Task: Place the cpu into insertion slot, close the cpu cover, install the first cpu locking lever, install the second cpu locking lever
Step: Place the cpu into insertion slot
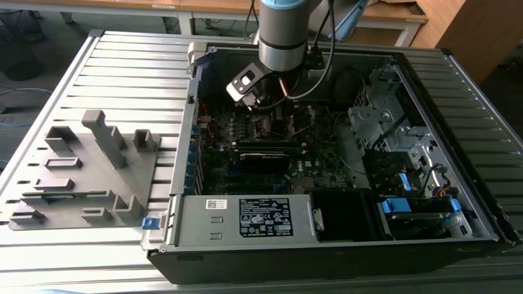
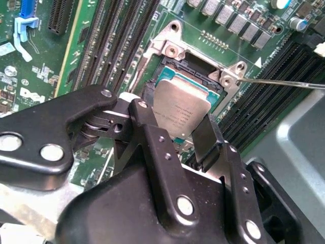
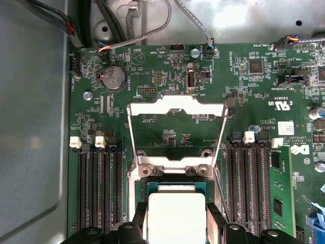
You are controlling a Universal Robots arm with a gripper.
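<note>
- Step in hand, by my reading: the first one, placing the cpu (image 2: 180, 109) into the insertion slot (image 2: 195, 66).
- The gripper (image 2: 175, 122) has its two black fingers (image 2: 152, 142) clamped on opposite edges of the cpu, pale metal face up.
- The cpu sits directly over the insertion slot, its green edge inside the dark socket frame. I cannot tell from either wrist view whether it is fully bedded or a shade above the contacts.
- The cpu cover (image 3: 147, 109) is swung open, laid back away from the socket over the motherboard (image 3: 254, 91), hinge side nearest the cpu (image 3: 175, 216).
- One locking lever (image 2: 284, 83) juts out beside the socket corner as a thin rod, unlatched. Cover and lever steps are not yet done.
- Memory slots (image 3: 99, 188) flank the socket on both sides, close to the fingers.
- In the exterior view the arm (image 1: 282, 37) reaches down into the open computer case (image 1: 188, 153).
- Judgement: finishing this step calls for the cpu lying flat and square in the frame before the grip lets go; a tilted drop risks the contacts.
</note>
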